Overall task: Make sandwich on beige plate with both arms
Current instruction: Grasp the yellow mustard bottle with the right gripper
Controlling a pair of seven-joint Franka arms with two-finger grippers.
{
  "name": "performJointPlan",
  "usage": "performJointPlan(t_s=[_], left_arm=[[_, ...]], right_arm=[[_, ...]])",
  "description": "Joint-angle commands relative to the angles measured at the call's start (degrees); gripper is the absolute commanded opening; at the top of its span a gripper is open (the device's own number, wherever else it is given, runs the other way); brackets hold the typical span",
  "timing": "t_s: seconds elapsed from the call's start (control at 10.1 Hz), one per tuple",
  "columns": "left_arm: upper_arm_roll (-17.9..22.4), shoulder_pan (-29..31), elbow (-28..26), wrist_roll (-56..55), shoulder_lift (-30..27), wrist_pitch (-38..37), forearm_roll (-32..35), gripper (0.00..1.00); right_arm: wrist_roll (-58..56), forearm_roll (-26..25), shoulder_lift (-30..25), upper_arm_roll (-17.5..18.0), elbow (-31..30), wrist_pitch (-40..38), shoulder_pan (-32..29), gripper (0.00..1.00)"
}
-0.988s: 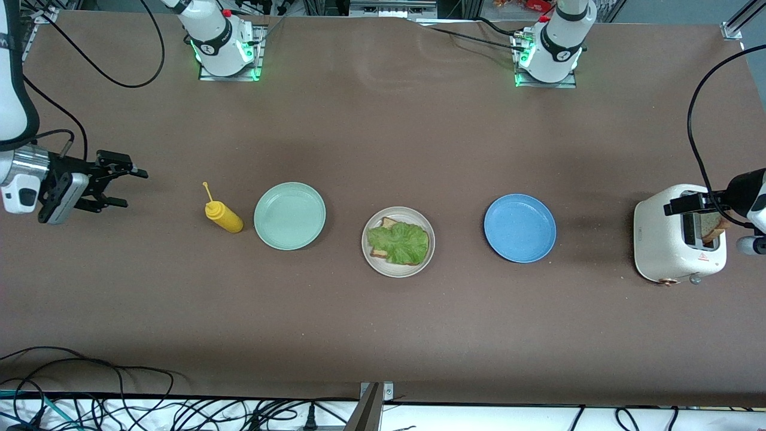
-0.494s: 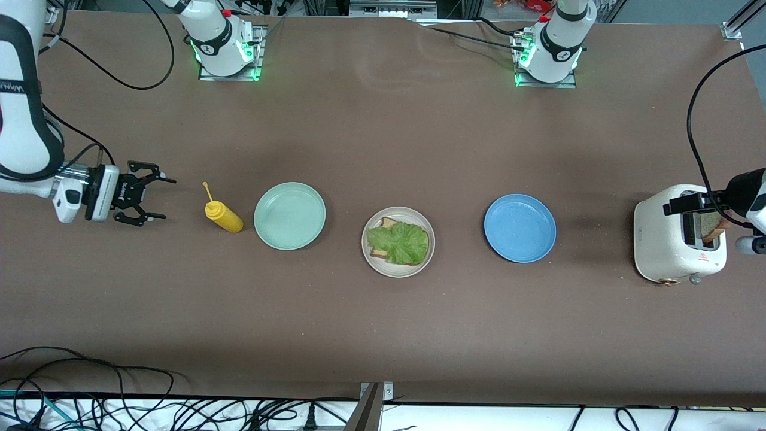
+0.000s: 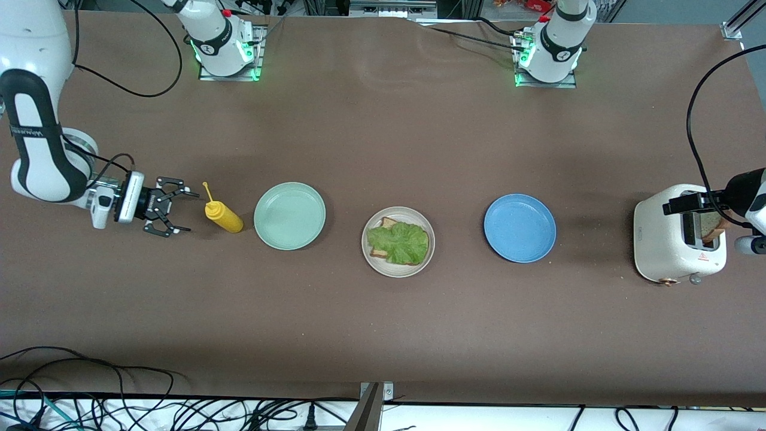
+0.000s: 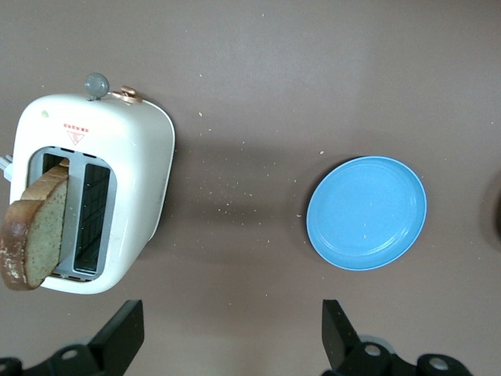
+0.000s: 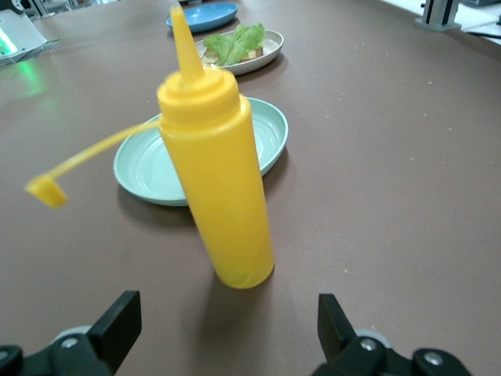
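On the beige plate point(image 3: 398, 269) at mid-table, a lettuce leaf point(image 3: 399, 242) hides most of the bread under it, while the right gripper point(image 3: 179, 212) gapes empty beside the mustard bottle point(image 3: 223, 216) and the left gripper point(image 4: 227, 333), cut off, hangs open over the toaster point(image 3: 669, 242), which has a bread slice point(image 4: 33, 235) in it

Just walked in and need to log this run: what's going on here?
A sandwich is half built: bread and lettuce lie on the beige plate. The right pincer, open, is level with the mustard bottle, at its side toward the right arm's end. The left pincer, open, hangs over the toaster, where a bread slice sticks up from a slot. Neither holds anything.
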Motion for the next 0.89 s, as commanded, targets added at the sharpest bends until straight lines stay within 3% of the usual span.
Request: performJointPlan(t_s=[0.0,0.49,0.59,0.69,0.79], left_arm=[[-0.2,-0.1,-0.5,-0.1,-0.6,-0.6,0.9,1.00],[-0.2,-0.2,-0.5,-0.2,-0.6,-0.6,0.8,1.00],[-0.2,-0.2,-0.5,-0.1,-0.6,-0.6,0.8,1.00],[-0.1,-0.2,-0.5,-0.1,-0.6,-0.6,0.8,1.00],[-0.1,-0.2,-0.5,-0.1,-0.6,-0.6,0.8,1.00]], right_arm=[[-5.9,6.7,2.5,4.1,-0.2,1.4,-1.0,1.00],[-7.9,9.6,2.1,7.3,-1.3,0.5,-1.1,0.95],[-7.9,10.3,2.0,7.4,-1.3,0.4,-1.1,0.83],[-7.1,10.6,1.8,7.8,-1.1,0.0,-1.1,0.51],[-6.1,11.0,1.8,7.9,-0.9,-0.2,-1.1,0.25]])
